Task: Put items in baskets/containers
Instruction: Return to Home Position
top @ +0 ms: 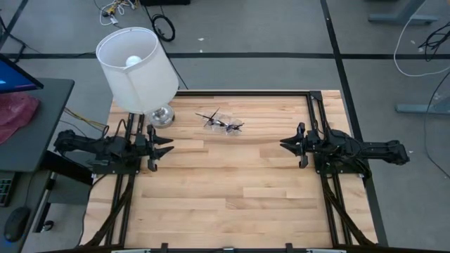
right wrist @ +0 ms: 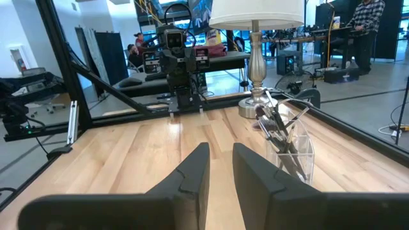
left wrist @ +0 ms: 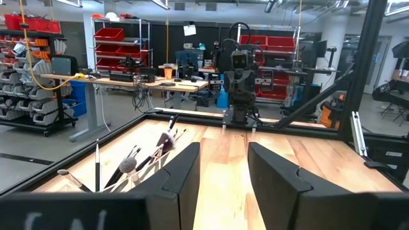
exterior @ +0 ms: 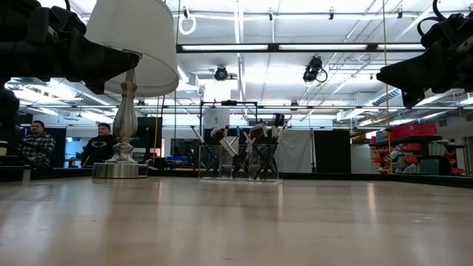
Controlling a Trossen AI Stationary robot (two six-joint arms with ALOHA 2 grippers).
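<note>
Several thin dark-handled makeup brushes [top: 223, 124] stand in a small clear container [exterior: 240, 164] at the far middle of the table. They lean against its walls, tips up, and the container rests on its base. The right wrist view shows the brushes [right wrist: 276, 124] in the container [right wrist: 297, 156]; the left wrist view shows the brushes [left wrist: 137, 160]. My left gripper [top: 169, 146] hovers level at the table's left side, open, with nothing between its fingers [left wrist: 182, 172]. My right gripper [top: 285, 145] hovers level at the right side, open by a narrower gap [right wrist: 220, 169]. Both are well clear of the container.
A tall lamp with a white shade [top: 137, 67] stands on its silver base [top: 162, 114] at the far left corner, close to the container. Black frame rails [top: 309, 105] edge the table. Bare wood [top: 225, 183] lies between the grippers. People sit in the room behind [exterior: 37, 144].
</note>
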